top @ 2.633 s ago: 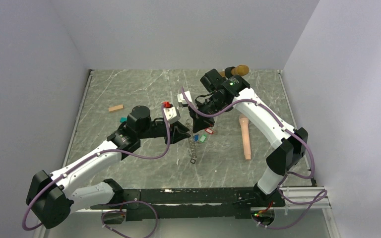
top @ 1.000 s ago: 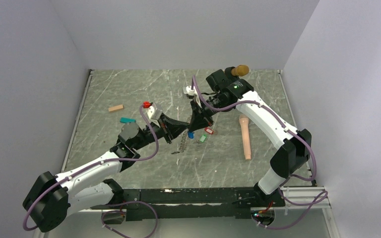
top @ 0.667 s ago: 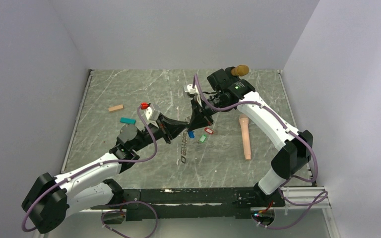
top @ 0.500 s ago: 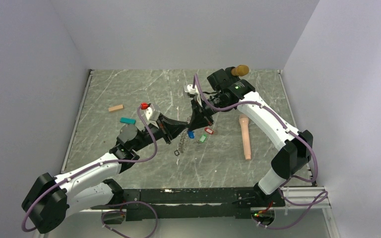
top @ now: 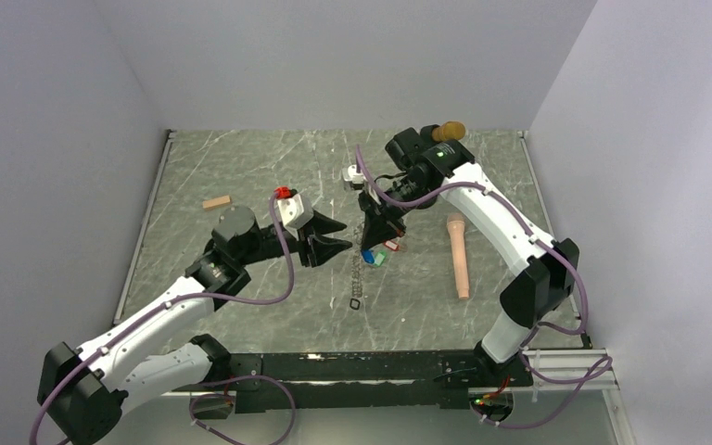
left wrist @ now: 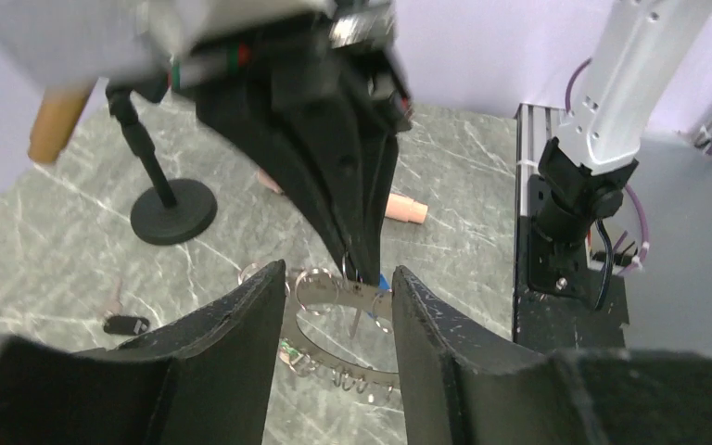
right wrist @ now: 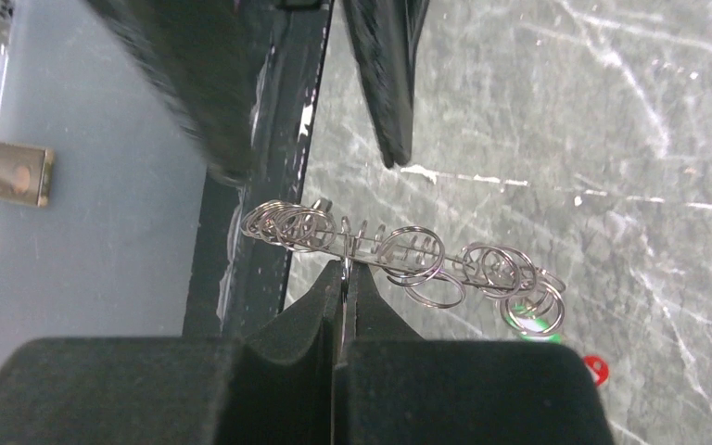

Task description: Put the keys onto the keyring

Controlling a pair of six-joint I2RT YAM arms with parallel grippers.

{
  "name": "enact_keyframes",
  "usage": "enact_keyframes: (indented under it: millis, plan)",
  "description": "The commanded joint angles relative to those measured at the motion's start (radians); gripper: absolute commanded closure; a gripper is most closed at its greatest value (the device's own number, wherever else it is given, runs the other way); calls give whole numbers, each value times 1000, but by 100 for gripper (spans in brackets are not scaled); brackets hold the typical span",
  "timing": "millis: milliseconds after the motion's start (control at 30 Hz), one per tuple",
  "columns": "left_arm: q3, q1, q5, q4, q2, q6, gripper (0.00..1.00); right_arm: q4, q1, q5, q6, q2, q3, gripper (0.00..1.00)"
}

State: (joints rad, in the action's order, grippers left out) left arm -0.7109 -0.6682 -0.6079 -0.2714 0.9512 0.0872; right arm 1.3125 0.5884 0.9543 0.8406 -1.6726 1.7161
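The keyring point(top: 359, 281) is a long metal loop strung with many small rings. It hangs from my right gripper point(top: 371, 241), which is shut on one of its small rings point(right wrist: 344, 264). In the right wrist view the loop point(right wrist: 399, 248) runs crosswise just past my right gripper point(right wrist: 344, 271). My left gripper point(top: 346, 235) is open, just left of the right one. In the left wrist view the keyring point(left wrist: 338, 298) shows between the spread fingers point(left wrist: 250, 315) of my left gripper point(left wrist: 336, 278), touching neither. The green point(top: 378, 260) and red point(top: 391, 246) key tags lie under the right gripper; the blue one hangs at it.
A peach cylinder point(top: 460, 255) lies to the right. A black round-based stand point(left wrist: 171, 209) with a brown top point(top: 449, 131) is at the back. A tan block point(top: 216, 201) lies at the left. A small black-tagged key point(left wrist: 125, 324) lies on the marble.
My left gripper has opened and risen a little. The keyring now hangs from the right gripper alone and has swung right and nearer.
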Motion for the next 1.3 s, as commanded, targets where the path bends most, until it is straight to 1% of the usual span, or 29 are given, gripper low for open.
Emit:
enact_keyframes:
  millis: [0, 100, 233, 300, 533, 867, 1000, 1067, 1167, 1267]
  plan:
    - [-139, 7, -120, 256, 38, -217, 49, 148, 21, -82, 107, -33, 77, 100]
    - [-159, 7, -135, 253, 75, -210, 51, 163, 33, -123, 109, -42, 98, 100]
    - [-152, 2, -154, 195, 114, -155, 59, 181, 35, -133, 112, -62, 129, 100]
    - [-148, -6, -154, 164, 131, -126, 61, 180, 36, -135, 111, -65, 134, 100]
    - [-146, -38, -126, 95, 177, -95, 62, 181, 38, -128, 109, -74, 138, 100]
    - [-193, -50, -117, 171, 222, -101, 70, 181, 38, -118, 112, -73, 127, 100]
    - [-206, -51, -106, 194, 229, -105, 78, 181, 39, -111, 112, -73, 127, 100]
    - [-208, -51, -105, 191, 230, -96, 78, 181, 39, -111, 112, -74, 126, 100]
    - [-206, -51, -105, 178, 229, -95, 75, 178, 40, -110, 109, -73, 121, 100]
    - [-217, -51, -106, 192, 236, -94, 76, 174, 40, -108, 106, -69, 118, 100]
